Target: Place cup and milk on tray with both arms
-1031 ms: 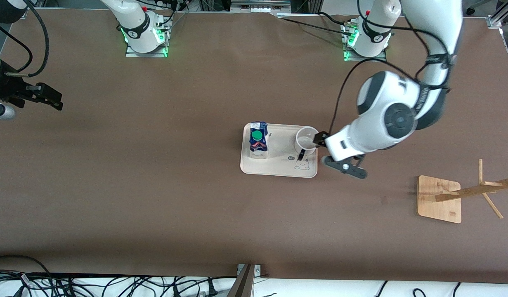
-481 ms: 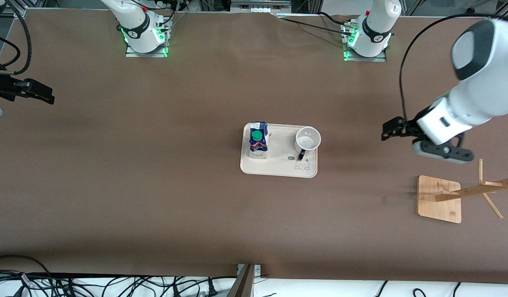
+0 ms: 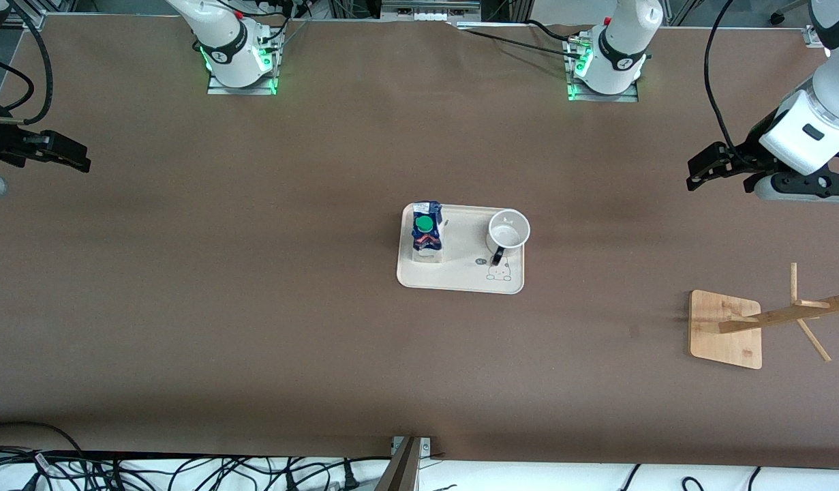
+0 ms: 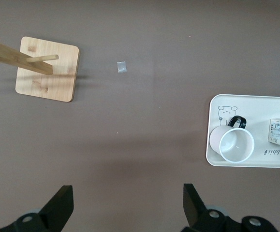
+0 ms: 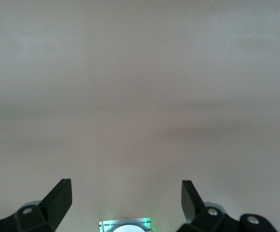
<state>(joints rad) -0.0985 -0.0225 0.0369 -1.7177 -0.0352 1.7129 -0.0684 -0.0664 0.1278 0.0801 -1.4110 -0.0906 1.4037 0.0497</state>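
You have the brown table (image 3: pixel 255 307) almost bare. Your two white jointed arms sit at its ends: the left gripper (image 3: pixel 705 167) hangs over the table at the left arm's end, its black fingers (image 4: pixel 62 205) spread wide with nothing between them; the right gripper (image 3: pixel 68 155) hangs over the right arm's end, fingers (image 5: pixel 57 195) equally apart and empty.

At the left arm's end stands a bamboo rack with a square base (image 3: pixel 726 329), well apart from everything else.

Mid-table lies the flat cream-beige rectangular tray (image 3: pixel 460 276) with its rabbit drawing. On it, toward the right arm's end, stands the small gable-top milk carton with the blue top and green cap (image 3: pixel 426 239), upright. Beside it, toward the left arm's end, the white mug with the black handle (image 3: pixel 508 232) sits upright just inside the tray's edge, handle toward the front camera.

Both items look placed, so I judge the job essentially done. To finish well, keep both arms high and clear of the tray, avoid any sweep across the middle, and park them with fingers apart.
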